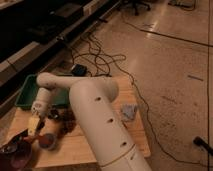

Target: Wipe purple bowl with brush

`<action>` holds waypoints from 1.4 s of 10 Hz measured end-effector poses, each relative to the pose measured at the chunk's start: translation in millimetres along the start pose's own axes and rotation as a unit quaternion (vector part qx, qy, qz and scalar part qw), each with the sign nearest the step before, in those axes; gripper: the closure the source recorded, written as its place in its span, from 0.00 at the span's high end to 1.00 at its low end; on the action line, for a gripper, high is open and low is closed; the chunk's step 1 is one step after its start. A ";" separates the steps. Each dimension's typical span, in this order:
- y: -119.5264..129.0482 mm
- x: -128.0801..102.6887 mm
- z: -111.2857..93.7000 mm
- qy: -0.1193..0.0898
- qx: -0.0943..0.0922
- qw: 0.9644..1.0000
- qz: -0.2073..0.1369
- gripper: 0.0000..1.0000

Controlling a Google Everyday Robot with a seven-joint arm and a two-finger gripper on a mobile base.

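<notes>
Purple bowl (pixel 14 159) is sitting at the tabletop's (pixel 72 147) near-left corner, glossy, dark, wide and shallow, probably rigid and slick, so sliding under pressure is the risk; just beyond, gripper (pixel 36 116) is apparently clamping the light, stiff brush (pixel 33 126) by its dark handle.

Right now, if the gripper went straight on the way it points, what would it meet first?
The gripper, holding the brush over the left end of the wooden table, points mostly sideways, toward the near left, and slightly down. The brush would likely pass above the table toward its near edge; depth is unclear.
</notes>
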 end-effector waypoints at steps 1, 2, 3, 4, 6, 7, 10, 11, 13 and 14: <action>0.5 -0.9 1.6 -0.001 0.002 1.000 0.000 0.00; 0.9 -6.1 4.2 -0.002 0.003 1.000 0.001 0.00; 0.6 -11.0 5.5 -0.002 0.004 1.000 0.003 0.00; -1.2 -15.5 5.7 -0.002 0.004 1.000 0.004 0.00; -7.8 -30.9 8.2 -0.001 0.002 1.000 0.008 0.00; -10.6 -36.5 8.2 0.000 -0.001 1.000 0.010 0.00; -24.7 -52.2 2.1 0.008 -0.011 1.000 0.014 0.00; -27.3 -56.1 -1.3 0.013 -0.013 1.000 0.016 0.00; -27.8 -54.2 -6.7 0.018 -0.018 1.000 0.016 0.00; -26.4 -50.6 -8.8 0.018 -0.019 1.000 0.017 0.00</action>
